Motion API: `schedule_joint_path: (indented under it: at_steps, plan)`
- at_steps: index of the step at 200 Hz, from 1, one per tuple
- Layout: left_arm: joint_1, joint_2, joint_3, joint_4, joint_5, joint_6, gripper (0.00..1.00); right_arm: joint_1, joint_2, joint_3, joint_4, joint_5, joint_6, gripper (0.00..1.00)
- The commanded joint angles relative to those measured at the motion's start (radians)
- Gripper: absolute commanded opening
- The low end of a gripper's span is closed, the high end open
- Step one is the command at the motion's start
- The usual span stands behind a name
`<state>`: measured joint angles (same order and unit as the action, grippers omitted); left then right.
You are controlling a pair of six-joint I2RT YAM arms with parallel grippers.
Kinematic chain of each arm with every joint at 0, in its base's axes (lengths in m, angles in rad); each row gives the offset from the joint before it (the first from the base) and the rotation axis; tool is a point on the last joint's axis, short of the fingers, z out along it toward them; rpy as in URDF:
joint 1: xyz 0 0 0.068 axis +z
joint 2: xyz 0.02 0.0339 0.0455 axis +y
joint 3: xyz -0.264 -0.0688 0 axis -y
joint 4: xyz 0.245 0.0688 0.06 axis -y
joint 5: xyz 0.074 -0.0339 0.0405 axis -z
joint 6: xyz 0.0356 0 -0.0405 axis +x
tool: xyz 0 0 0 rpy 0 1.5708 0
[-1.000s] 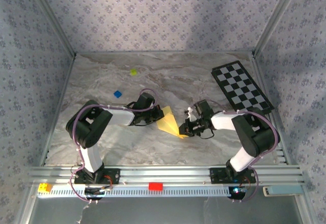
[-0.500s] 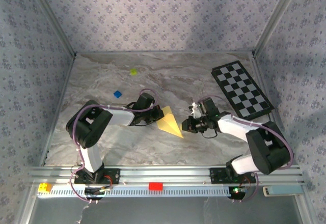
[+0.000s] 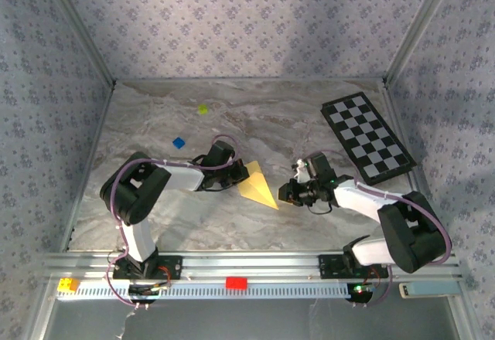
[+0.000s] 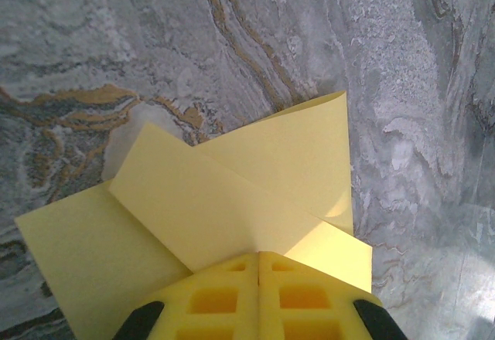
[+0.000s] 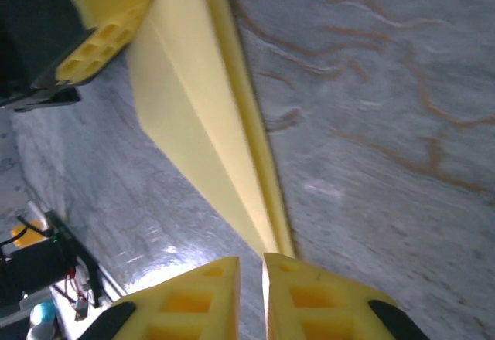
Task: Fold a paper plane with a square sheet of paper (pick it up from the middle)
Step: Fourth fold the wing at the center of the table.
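well, my left gripper has its yellow pads pressed together with no gap, clamped on the wide end of the paper plane, whose folded layers fan out ahead of it. my right gripper is almost closed, with just a thin slit between the pads; the plane's pointed tip runs right up to them, and i cannot tell whether it is pinched. the plane lies low over the grey marbled counter, mid-way between the two arms. farther back sit a blue block and a yellow-green block, well apart from it. the checkered board lies at the far right. floral wallpaper walls enclose the counter.
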<state>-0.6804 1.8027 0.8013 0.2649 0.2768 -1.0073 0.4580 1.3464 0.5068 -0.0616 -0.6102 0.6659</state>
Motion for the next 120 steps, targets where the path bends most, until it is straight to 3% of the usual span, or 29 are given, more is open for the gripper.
schedule_joint_path:
  at_steps: [1, 39, 70, 120]
  plan:
    - [0.012, 0.027, -0.01, -0.082, -0.027, 0.002, 0.0, 0.019, 0.036, 0.039, 0.056, -0.092, 0.016, 0.13]
    - [0.012, 0.03, -0.011, -0.083, -0.025, 0.002, 0.0, 0.069, 0.163, 0.127, 0.084, -0.103, 0.016, 0.06]
    - [0.013, 0.032, -0.013, -0.082, -0.025, 0.003, 0.0, 0.077, 0.257, 0.169, 0.076, -0.073, 0.004, 0.05]
    - [0.012, 0.029, -0.012, -0.086, -0.026, 0.004, 0.0, 0.058, 0.308, 0.088, 0.045, -0.022, -0.023, 0.06]
